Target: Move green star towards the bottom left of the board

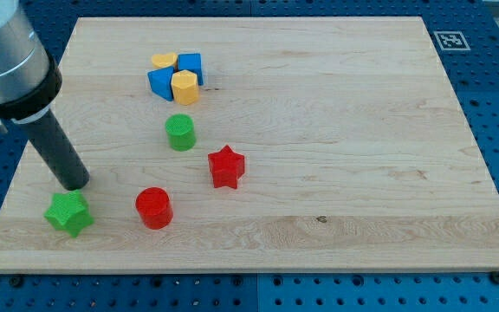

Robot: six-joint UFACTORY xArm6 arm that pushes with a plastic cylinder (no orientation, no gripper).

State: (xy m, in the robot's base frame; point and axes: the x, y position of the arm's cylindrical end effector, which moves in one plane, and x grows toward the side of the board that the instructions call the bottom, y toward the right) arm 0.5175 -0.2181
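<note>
My tip [73, 185] (the dark rod's lower end; there is no gripper to open or close) sits just above the green star-shaped block [68, 213], touching or nearly so, near the wooden tabletop's [336, 130] bottom-left corner. A red cylinder block [154, 208] stands to its right.

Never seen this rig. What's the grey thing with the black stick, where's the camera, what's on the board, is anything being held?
There is a single view, looking down at an angle on a wooden board that lies on blue pegboard; where the camera is mounted isn't on record. The grey cylinder at the view's top left is my arm. It has no gripper, only a dark rod, so nothing is held: it only pushes.

My tip sits just above the green star, near the board's bottom left corner. Also on the board are a red cylinder, a red star, a green cylinder and a tight cluster of two blue and two yellow blocks.
</note>
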